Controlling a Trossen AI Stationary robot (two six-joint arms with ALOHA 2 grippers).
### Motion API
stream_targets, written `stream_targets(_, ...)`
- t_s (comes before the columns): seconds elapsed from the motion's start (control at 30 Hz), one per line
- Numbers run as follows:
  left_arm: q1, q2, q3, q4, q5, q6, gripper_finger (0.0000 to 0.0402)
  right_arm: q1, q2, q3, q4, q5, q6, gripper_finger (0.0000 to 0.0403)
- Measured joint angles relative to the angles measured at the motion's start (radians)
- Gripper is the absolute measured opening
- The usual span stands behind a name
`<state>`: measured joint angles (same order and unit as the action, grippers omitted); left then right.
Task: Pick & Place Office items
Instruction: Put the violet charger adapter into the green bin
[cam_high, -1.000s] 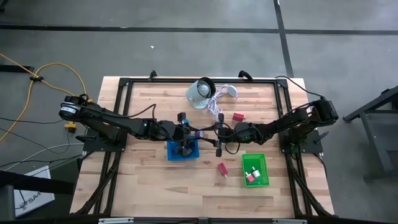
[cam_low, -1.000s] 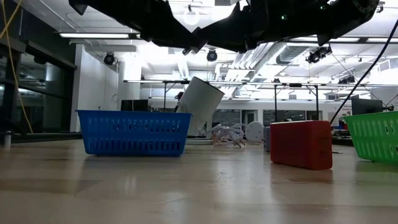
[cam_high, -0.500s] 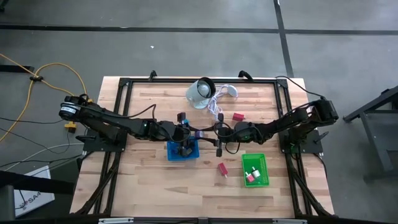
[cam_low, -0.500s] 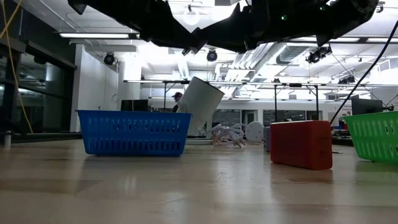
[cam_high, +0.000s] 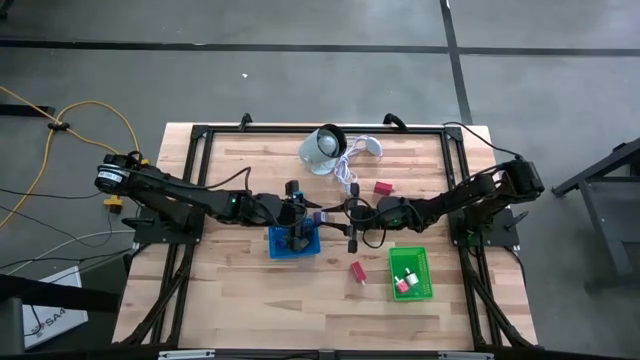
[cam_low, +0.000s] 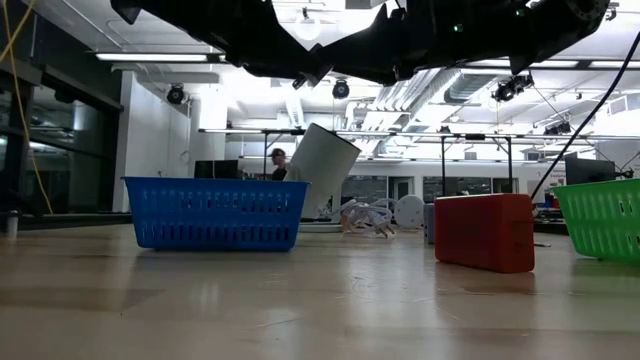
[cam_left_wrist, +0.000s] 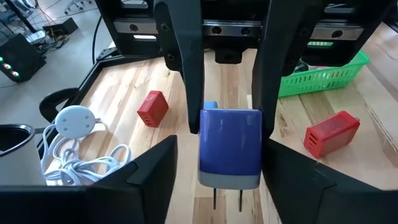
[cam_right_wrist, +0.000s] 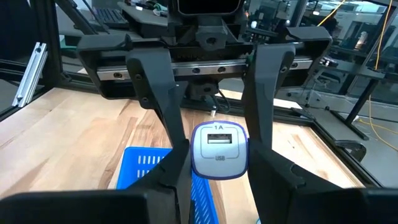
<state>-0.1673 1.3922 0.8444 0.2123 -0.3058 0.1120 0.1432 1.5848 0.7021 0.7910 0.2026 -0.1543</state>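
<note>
Around us lie a white device (cam_high: 322, 148) with its cable (cam_left_wrist: 74, 163), two red blocks (cam_high: 358, 271) on the table and a green basket (cam_high: 411, 274). Our grippers meet above the blue basket (cam_high: 293, 243). The blue charger (cam_left_wrist: 229, 148) sits clamped in our right gripper (cam_left_wrist: 227, 121); our left gripper (cam_right_wrist: 214, 158) stands spread around it.

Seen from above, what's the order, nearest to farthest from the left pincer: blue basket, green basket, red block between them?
1. Blue basket, just beneath the left pincer.
2. Red block, further right.
3. Green basket, farthest right.
</note>
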Motion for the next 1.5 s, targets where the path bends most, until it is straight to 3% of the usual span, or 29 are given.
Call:
stream_targets(0.17,0.0,0.0,0.0,-0.001,0.0,0.0,0.0243,0.0,0.0,0.0,0.0,0.002,0.0,0.0116)
stream_targets(0.6,0.0,0.0,0.0,-0.002,0.0,0.0,0.0246,0.015,-0.004,0.0,-0.062,0.076,0.0,0.0114)
stream_targets(1.0,0.0,0.0,0.0,-0.002,-0.001,0.0,0.0246,0.085,-0.173,0.0,-0.326,0.202,0.056,0.0114)
stream_targets(1.17,0.0,0.0,0.0,-0.002,-0.001,-0.006,0.0246,0.133,-0.279,0.0,-0.526,0.27,0.183,0.0118)
stream_targets(1.5,0.0,0.0,0.0,-0.003,-0.001,-0.014,0.0246,0.269,-0.513,0.0,-0.967,0.35,0.601,0.0119)
